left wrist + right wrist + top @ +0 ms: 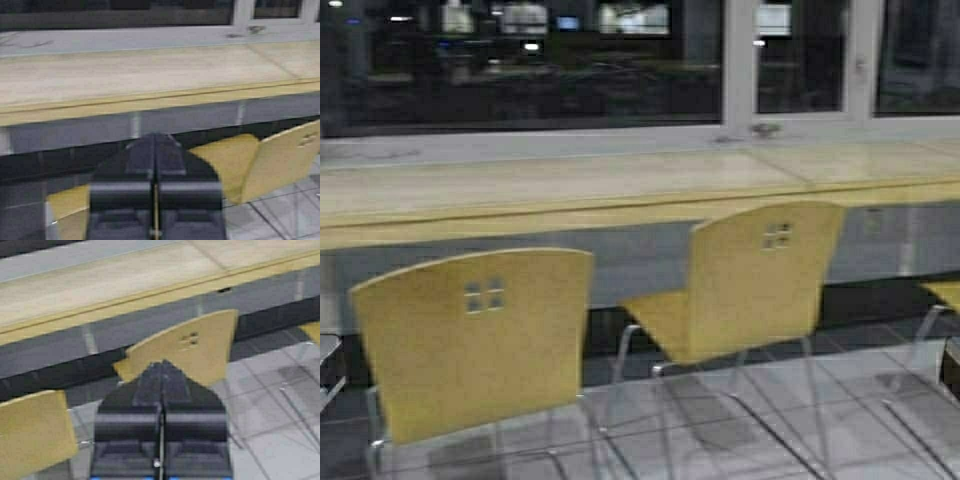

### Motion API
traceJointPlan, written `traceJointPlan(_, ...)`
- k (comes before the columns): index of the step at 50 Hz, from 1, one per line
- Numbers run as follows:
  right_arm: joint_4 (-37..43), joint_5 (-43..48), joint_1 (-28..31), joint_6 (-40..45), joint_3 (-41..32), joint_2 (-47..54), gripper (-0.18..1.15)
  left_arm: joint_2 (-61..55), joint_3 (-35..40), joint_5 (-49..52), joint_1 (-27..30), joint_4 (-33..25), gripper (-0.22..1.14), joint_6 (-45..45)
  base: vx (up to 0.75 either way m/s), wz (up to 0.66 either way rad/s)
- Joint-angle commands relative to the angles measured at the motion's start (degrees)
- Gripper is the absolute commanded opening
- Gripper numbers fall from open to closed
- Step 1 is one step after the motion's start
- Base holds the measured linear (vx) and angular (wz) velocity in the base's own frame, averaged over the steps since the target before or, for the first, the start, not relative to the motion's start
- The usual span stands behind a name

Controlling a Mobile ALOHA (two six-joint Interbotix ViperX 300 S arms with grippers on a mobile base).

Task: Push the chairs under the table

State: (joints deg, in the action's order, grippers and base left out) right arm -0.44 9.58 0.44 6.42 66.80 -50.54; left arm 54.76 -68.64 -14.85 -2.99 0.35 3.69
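In the high view the table [620, 190] runs across the whole width below a dark window [520, 60], its thick pale front edge facing the robot. Two chairs stand pulled out from it on the tiled floor [840, 400]: the left chair [475, 340] close to the robot, its back turned toward the camera, and the middle chair [750, 280] farther right, angled, its seat just short of the table edge. A third chair [945, 293] shows only as a sliver of seat at the right edge. Neither gripper appears in this view. In the left wrist view the left gripper [155, 150] has its fingers pressed together with only a thin seam between them, holding nothing; it hangs above the left chair's back, the table ahead of it and the middle chair off to one side. In the right wrist view the right gripper [161, 385] is likewise closed tight and empty, pointing at the back of the middle chair, with the table beyond.
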Motion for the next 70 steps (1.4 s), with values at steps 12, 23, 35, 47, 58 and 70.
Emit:
traceJointPlan(12, 0.0, -0.5, 0.2, 0.2, -1.3, 0.2, 0.04, -0.7, 1.8, -0.6, 0.0, 0.1, 0.03, 0.4, 0.05, 0.29)
traceJointPlan(23, 0.2, -5.6, 0.1, 0.8, -1.3, 0.2, 0.04, -1.0, 1.8, -0.5, 0.0, -0.3, 0.03, 2.4, 0.06, 0.32)
traceJointPlan(35, -0.1, -6.7, 0.1, 0.5, -1.5, 0.3, 0.04, -1.3, 1.3, -0.5, 0.0, 0.0, 0.03, 3.9, 0.07, 0.27)
traceJointPlan(47, -0.2, -6.6, 0.1, 0.4, -2.2, 0.9, 0.04, -1.8, 1.1, -0.5, 0.0, 0.0, 0.03, 4.0, 0.07, 0.13)
traceJointPlan(58, -0.2, -6.6, 0.1, 0.3, -2.8, 2.9, 0.04, -1.8, 1.1, -0.5, 0.0, 0.0, 0.03, 4.1, 0.12, 0.07)
traceJointPlan(70, -0.2, -6.9, 0.1, 0.2, -2.9, 3.0, 0.04, -1.1, 1.6, -0.5, 0.0, 0.0, 0.03, 4.5, 0.18, 0.06)
